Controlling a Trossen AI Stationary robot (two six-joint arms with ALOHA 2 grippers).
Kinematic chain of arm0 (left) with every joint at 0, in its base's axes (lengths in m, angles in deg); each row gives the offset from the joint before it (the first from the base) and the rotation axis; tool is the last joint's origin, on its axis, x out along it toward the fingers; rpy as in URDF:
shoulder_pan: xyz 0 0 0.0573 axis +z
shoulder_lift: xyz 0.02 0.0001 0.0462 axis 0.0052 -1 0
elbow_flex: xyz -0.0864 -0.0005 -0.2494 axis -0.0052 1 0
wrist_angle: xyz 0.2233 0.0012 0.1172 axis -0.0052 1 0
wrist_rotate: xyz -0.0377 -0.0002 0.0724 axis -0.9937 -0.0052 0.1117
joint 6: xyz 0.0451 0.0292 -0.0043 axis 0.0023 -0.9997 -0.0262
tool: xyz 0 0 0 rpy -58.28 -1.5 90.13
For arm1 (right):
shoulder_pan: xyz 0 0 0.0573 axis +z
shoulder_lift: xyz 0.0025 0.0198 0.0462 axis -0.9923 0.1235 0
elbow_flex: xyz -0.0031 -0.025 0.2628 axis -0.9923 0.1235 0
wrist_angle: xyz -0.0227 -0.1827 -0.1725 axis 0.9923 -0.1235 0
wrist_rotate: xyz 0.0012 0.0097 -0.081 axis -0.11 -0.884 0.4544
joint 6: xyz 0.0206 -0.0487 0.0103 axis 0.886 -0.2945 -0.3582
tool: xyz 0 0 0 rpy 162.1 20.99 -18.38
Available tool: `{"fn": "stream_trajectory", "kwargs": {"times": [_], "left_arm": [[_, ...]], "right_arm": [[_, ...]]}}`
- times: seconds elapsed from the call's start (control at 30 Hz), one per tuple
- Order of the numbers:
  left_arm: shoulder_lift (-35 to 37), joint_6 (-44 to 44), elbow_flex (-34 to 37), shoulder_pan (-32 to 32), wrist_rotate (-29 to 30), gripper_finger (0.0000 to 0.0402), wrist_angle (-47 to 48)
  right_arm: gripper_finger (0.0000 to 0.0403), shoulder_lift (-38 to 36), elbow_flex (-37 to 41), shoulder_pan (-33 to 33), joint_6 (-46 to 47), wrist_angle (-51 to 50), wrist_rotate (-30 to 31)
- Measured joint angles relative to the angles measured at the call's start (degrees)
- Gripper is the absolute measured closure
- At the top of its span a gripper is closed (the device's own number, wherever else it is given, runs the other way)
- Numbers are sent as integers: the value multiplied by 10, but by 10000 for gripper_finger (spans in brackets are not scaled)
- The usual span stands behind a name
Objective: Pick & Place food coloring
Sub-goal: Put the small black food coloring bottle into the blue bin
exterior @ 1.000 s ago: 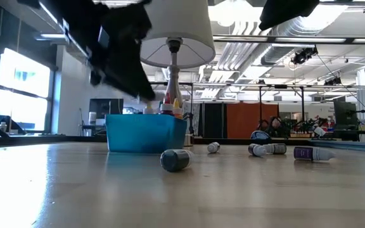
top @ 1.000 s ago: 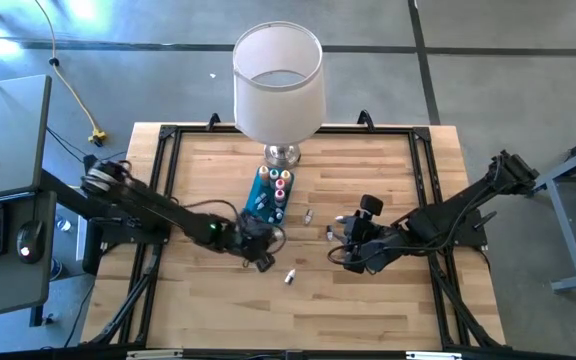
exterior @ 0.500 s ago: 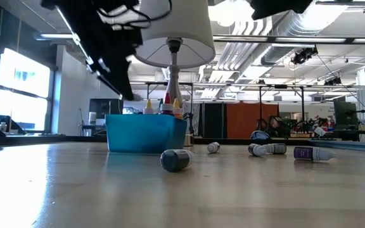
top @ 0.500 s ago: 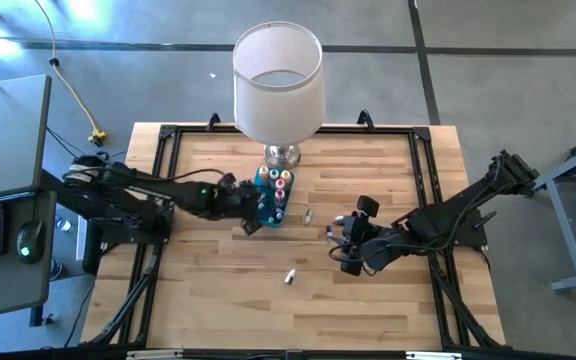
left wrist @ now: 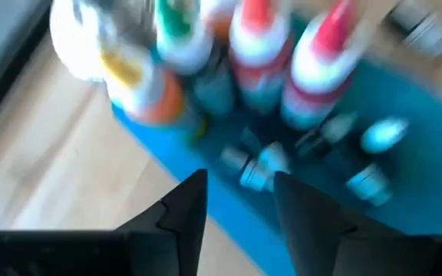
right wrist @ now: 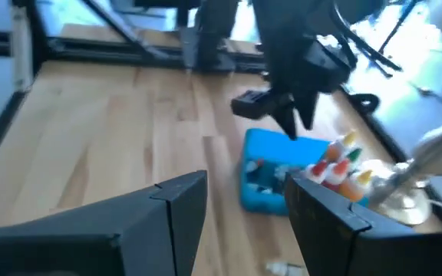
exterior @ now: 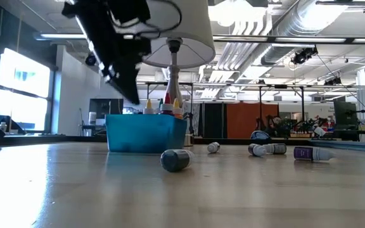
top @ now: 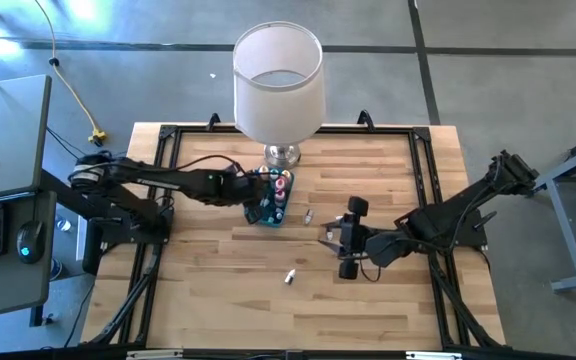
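The food coloring is partly in the blue tray [top: 264, 210]: several bottles with coloured caps [left wrist: 259, 54] stand upright at its far end, and small vials [left wrist: 258, 165] lie on its floor. Loose vials lie on the table [top: 290, 276] [top: 308, 215] [exterior: 175, 159]. My left gripper [top: 256, 200] [left wrist: 240, 184] hovers open above the tray's left part, slanting down, with nothing between its fingers. My right gripper [top: 333, 242] [right wrist: 244, 184] hangs open over the table to the right of the tray, holding nothing.
A lamp with a white shade [top: 278, 80] stands on its chrome foot [top: 281, 153] just behind the tray. More vials lie to the right in the low view [exterior: 258, 149] [exterior: 312, 153]. A black frame [top: 168, 135] borders the wooden tabletop.
My left gripper has swung from the table in front of the tray toward the far edge and somewhat up; it now hangs over the tray. My right gripper has tipped upward a little, staying in about the same place. The loose vials have not moved.
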Motion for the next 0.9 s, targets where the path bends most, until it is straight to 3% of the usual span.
{"fn": "stream_trajectory", "kwargs": {"times": [0.13, 0.23, 0.4, 0.47, 0.57, 0.77, 0.9], "left_arm": [[24, -10, -42, -8, 16, 255, 74], [44, -13, -74, -8, 34, 254, 124], [63, -17, -93, -7, 46, 254, 142], [68, -24, -94, -7, 47, 254, 139], [69, -26, -94, -7, 47, 254, 145], [69, -36, -94, -7, 45, 254, 149], [69, -36, -94, -7, 44, 254, 155]], "right_arm": [[234, 0, 0, -11, 44, -7, 23], [234, 11, 0, -28, 122, -74, -1], [234, 79, 0, -67, 308, -176, 3], [234, 113, 0, -88, 335, -198, -21], [234, 163, 1, -118, 314, -229, -75], [234, 206, 1, -183, 170, -279, -204], [234, 206, 0, -218, 54, -304, -212]]}}
